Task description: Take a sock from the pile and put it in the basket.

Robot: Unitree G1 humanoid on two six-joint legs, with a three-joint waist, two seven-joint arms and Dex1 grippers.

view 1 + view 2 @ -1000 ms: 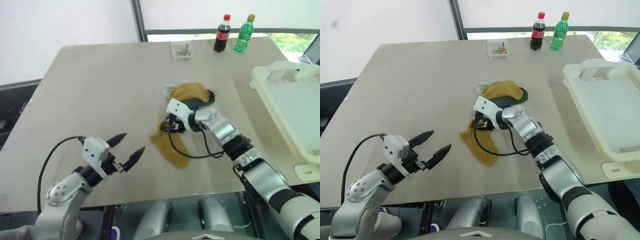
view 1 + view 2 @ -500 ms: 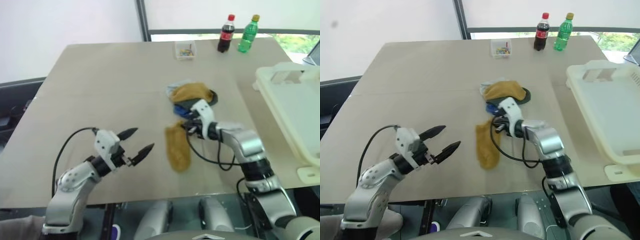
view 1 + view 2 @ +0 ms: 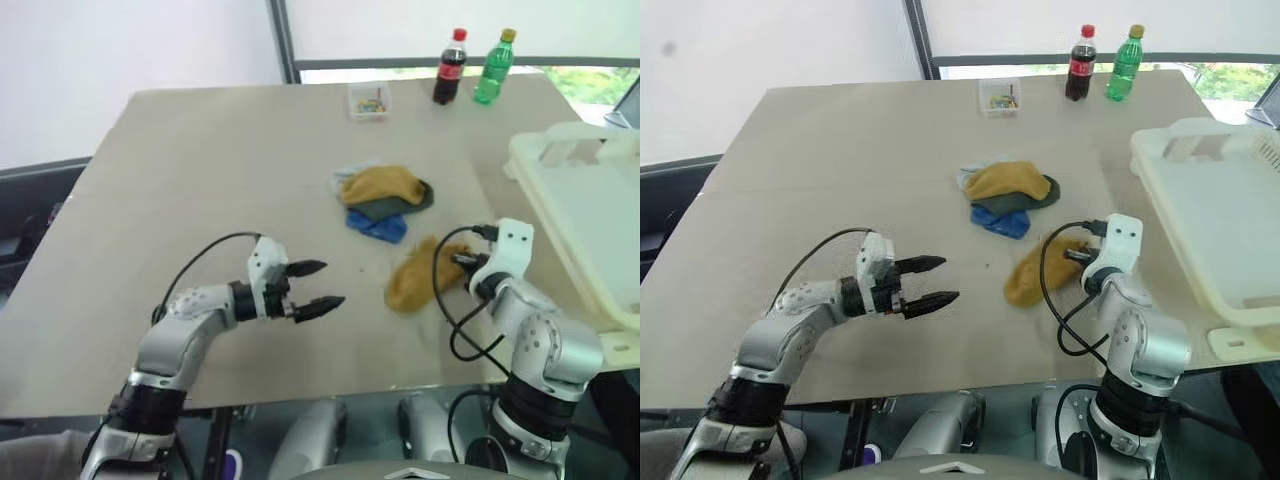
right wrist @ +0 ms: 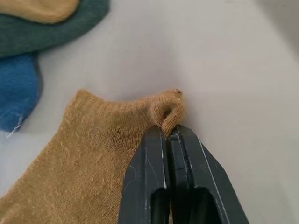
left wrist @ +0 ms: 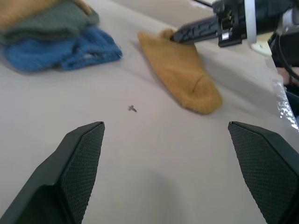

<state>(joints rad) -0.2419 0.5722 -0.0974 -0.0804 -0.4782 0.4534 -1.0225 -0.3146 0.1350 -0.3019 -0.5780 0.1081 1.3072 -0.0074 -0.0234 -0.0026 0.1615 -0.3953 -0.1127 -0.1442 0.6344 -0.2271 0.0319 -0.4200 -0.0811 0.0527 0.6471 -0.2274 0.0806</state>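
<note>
Right wrist view: right fingers (image 4: pixel 169 140) pinch mustard-yellow knit sock (image 4: pixel 88 158) at its bunched edge; left fingers (image 3: pixel 322 302) spread wide, empty.

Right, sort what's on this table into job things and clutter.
Job:
- mustard-yellow knitted sock, pinched at its edge by the right gripper
- pile of soft yellow, green and blue socks
- large cream-white plastic basket

Just lying about:
- small clear plastic box
- dark cola bottle
- green bottle
</note>
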